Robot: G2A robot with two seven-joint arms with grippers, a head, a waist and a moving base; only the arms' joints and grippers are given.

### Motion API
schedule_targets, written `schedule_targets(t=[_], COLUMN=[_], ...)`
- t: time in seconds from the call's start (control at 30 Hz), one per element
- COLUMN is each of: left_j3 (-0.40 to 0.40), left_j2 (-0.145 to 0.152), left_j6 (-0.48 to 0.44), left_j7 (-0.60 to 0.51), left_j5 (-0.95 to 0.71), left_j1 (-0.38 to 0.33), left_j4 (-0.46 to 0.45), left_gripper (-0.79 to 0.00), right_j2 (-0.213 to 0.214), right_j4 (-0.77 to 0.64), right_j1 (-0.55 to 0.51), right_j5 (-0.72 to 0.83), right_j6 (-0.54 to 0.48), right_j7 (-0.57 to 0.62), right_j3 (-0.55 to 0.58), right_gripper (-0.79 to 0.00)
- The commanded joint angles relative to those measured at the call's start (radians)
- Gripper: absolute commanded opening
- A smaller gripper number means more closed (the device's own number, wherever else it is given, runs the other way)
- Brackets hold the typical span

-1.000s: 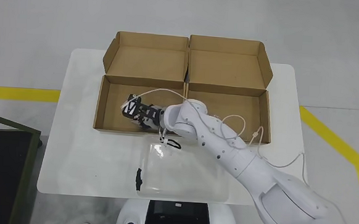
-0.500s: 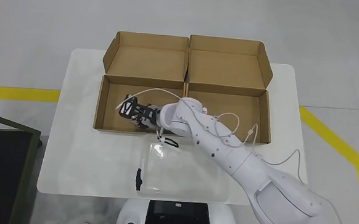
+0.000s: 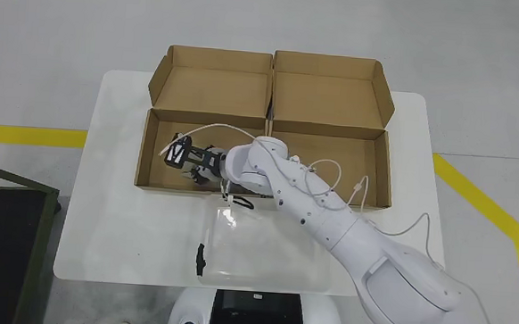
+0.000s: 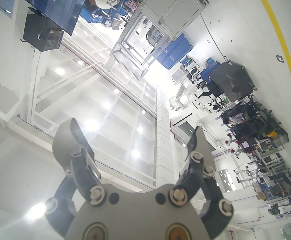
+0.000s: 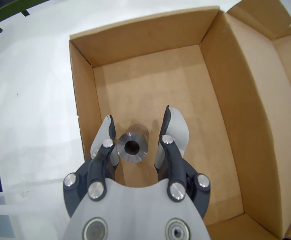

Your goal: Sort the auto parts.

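Observation:
A short metal cylinder with a bored centre lies in the left cardboard box, against one finger of my right gripper. That gripper is open, and its other finger stands well clear of the cylinder. In the top view the right gripper is low over the left half of the left box, with the arm stretched across the table. My left gripper is open, holds nothing and points up at the room's ceiling.
A second open cardboard box adjoins the first on the right, both with lids folded back. A clear plastic bin sits at the table's front, with a black part at its left edge and another at its far rim.
My right gripper has moved leftward inside the left box, toward its left wall. The boxes and the bin have stayed where they were.

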Motion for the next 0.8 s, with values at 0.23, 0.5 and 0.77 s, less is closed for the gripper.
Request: schedule_targets(t=[0.23, 0.5, 0.77], left_j3=[0.000, 0.000, 0.000], left_j2=[0.000, 0.000, 0.000], left_j6=[0.000, 0.000, 0.000], left_j7=[0.000, 0.000, 0.000], left_j5=[0.000, 0.000, 0.000], left_j1=[0.000, 0.000, 0.000], left_j4=[0.000, 0.000, 0.000], left_gripper=[0.000, 0.000, 0.000], right_j2=[0.025, 0.080, 0.150], right_j4=[-0.157, -0.375, -0.605], right_j1=[-0.029, -0.159, -0.384], right_j5=[-0.019, -0.045, -0.106], right_j6=[-0.026, -0.045, -0.076], right_j7=[-0.014, -0.036, -0.080], right_j3=[0.078, 0.198, 0.367], right_gripper=[-0.206, 0.000, 0.000])
